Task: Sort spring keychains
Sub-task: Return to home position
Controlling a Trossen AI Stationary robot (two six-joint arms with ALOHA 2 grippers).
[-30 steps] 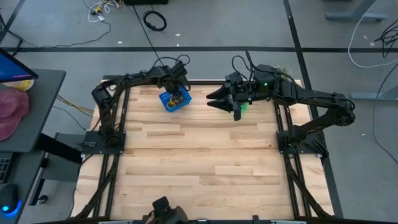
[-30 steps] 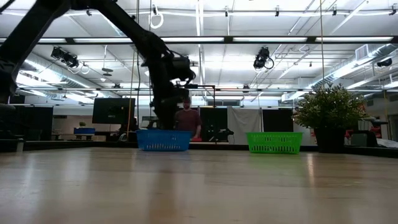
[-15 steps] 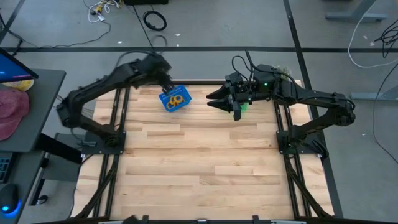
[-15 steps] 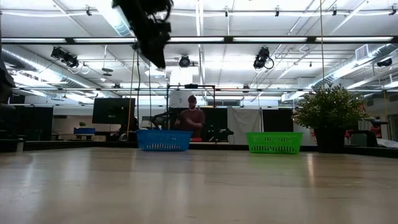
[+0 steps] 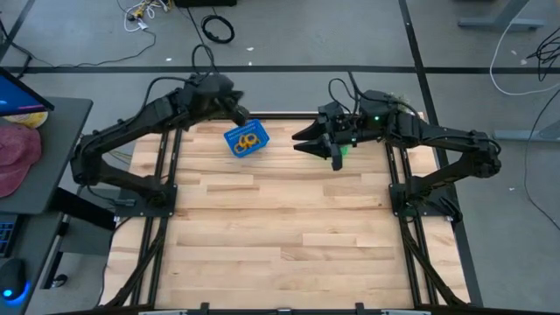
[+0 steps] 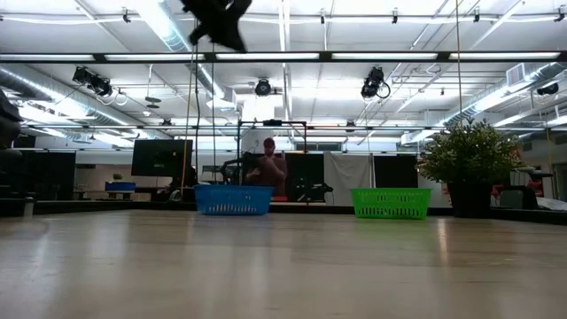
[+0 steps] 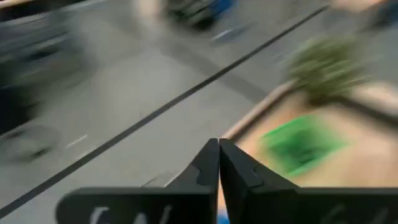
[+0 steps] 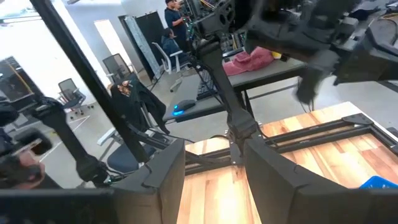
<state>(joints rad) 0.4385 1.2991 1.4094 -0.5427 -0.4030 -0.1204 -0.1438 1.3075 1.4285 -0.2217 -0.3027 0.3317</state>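
- Two baskets stand at the far edge of the surface, well apart: one blue basket on the left arm's side and one green basket on the right arm's side.
- Only the high view looks down into the blue basket, where we see the orange spring keychains lying in a small heap. The loops overlap, so we cannot count them exactly.
- From the low view we get just the mesh walls of both baskets, with their contents hidden.
- In the high view the right arm covers most of the green basket, so we cannot tell what lies inside it.
- Beyond the surface, the low view shows one potted plant beside the green basket and one person behind the blue one.
- For the left claw, its own wrist view shows us the two fingers pressed flat together, clenched on nothing.
- The high view places that claw over the far edge, just beside the blue basket and apart from it. The low view shows it raised well above the blue basket.
- We see the right claw hovering between the two baskets, nearer the green one.
- Its wrist view shows the two fingers partly open, released, with bare wood in the gap and touching nothing.
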